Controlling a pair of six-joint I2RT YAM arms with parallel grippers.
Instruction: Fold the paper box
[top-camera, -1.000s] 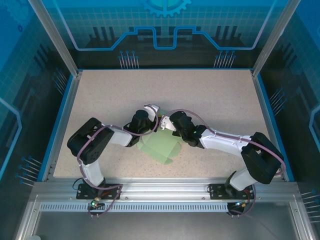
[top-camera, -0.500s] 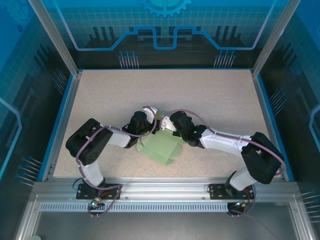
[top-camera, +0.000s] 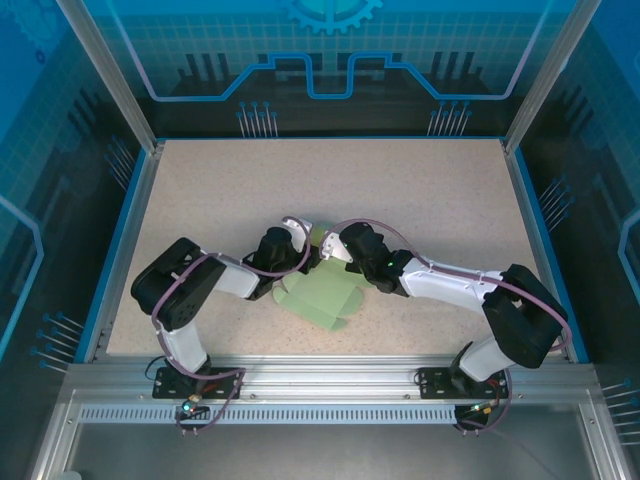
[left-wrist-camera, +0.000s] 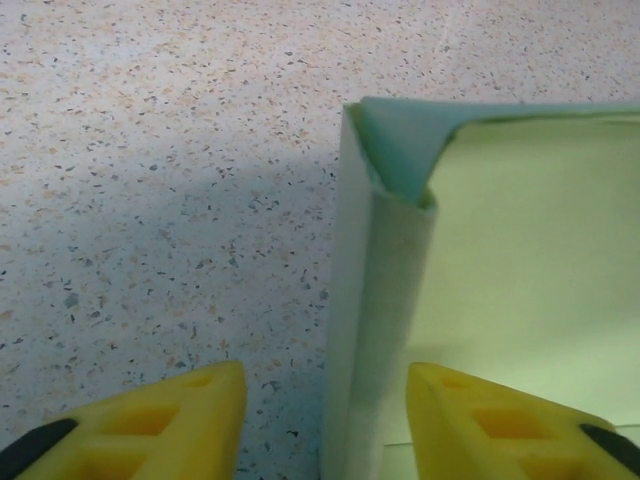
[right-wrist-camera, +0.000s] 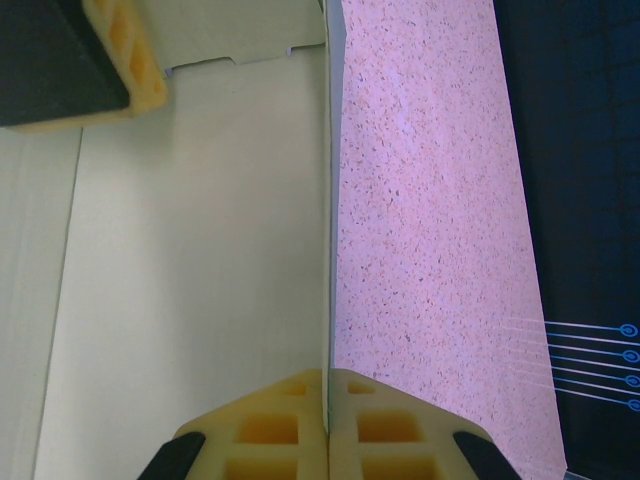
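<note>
Near edge first: both arms reached inward from their bases and met over the middle of the speckled beige stone-look table (top-camera: 420, 190).

The pale mint-green, thin-cardboard paper box (top-camera: 322, 295) lay partly formed at table centre. Its flat panels spread toward the near side, and its far edge sat under the two wrists.

The left gripper (left-wrist-camera: 325, 425) had its yellow fingertips parted and held nothing. They straddled one raised side wall (left-wrist-camera: 375, 330) of the box. The outer fingertip stood apart from the wall, over bare table. The inner one sat just beside it, over the pale inside panel.

The wall stood upright, its long axis running straight away from the left wrist to a folded corner at the far end. The judgement turns on that: the wall lay dead ahead between the left jaws, so the left arm was the nearer one to pinch or press it.

The right gripper (right-wrist-camera: 328, 425) was closed flat on a thin upright edge of the box, seen edge-on between its pads. The sheet ran away from it, and bare table lay to one side.

Against the top view of a second before, the left wrist sat slightly nearer the bases. The box outline had barely shifted. The right arm looked unchanged.

Beyond the grippers there was open tabletop up to the blue rim.
</note>
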